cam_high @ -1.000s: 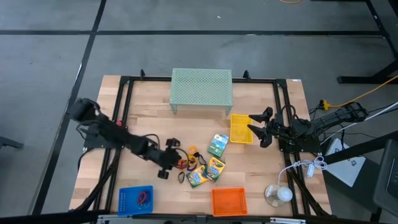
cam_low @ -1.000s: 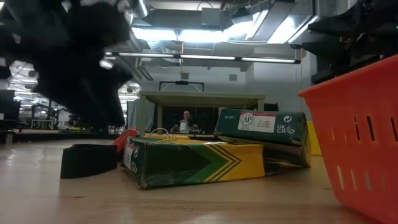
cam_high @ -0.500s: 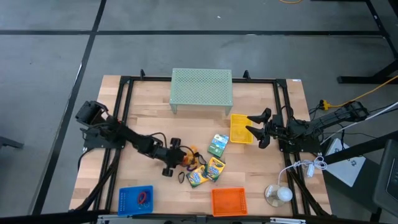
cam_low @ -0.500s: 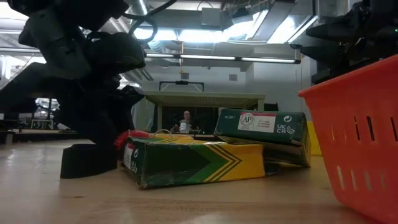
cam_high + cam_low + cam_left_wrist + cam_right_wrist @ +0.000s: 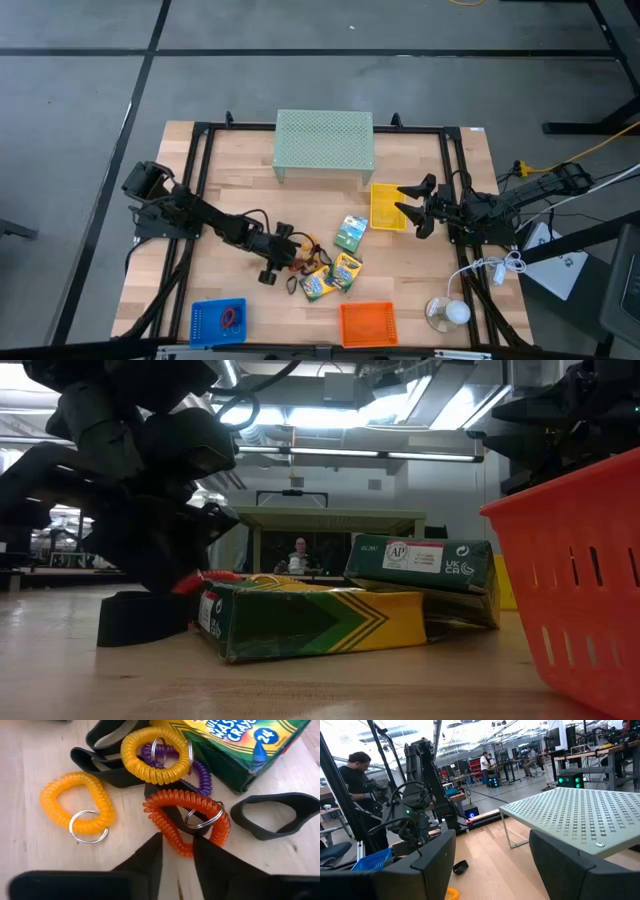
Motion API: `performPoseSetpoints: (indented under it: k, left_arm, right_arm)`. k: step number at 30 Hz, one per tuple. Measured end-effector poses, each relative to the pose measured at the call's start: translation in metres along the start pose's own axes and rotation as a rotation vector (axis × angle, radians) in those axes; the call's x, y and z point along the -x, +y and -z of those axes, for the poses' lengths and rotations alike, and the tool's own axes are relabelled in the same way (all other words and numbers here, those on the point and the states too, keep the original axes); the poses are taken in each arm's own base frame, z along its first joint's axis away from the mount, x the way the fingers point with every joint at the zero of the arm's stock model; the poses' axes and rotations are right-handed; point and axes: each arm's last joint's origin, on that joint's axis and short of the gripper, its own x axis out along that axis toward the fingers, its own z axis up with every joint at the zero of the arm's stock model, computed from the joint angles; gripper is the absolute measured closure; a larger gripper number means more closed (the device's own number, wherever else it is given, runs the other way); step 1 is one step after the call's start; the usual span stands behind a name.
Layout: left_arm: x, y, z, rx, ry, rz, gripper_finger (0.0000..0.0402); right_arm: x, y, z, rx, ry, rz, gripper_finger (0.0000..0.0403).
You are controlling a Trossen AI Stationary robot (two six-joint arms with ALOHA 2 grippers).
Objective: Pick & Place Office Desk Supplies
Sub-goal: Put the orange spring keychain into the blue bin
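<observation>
An orange coiled ring lies on the table between the narrowly parted fingertips of the left gripper, not yet lifted; yellow and purple rings, black loop bands and crayon boxes printed "CRAYO" and "24" are seen just beyond. One ring appears sorted into the blue basket, so most sorting is judged left. The right gripper is held open and empty over the yellow bin.

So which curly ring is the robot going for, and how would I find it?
Start at the pale green mesh riser at the back of the table, then come forward to the pile of crayon boxes. Just left of them, the left gripper sits over a tangle of curly rings. It is the reddish-orange ring between the fingers, darker than the two yellow-orange ones and the purple one.
</observation>
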Motion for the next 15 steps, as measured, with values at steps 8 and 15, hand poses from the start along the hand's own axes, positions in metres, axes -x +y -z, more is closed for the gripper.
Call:
performPoseSetpoints:
  k: [8,15]
  left_arm:
    - [0.001,0.0,0.003,0.005,0.044,-0.012,0.0393]
    - [0.019,0.002,0.007,0.001,0.104,-0.055,0.0397]
  right_arm:
    - [0.0,0.0,0.0,0.0,0.0,0.0,0.0147]
    - [0.0,0.0,0.0,0.0,0.0,0.0,0.0147]
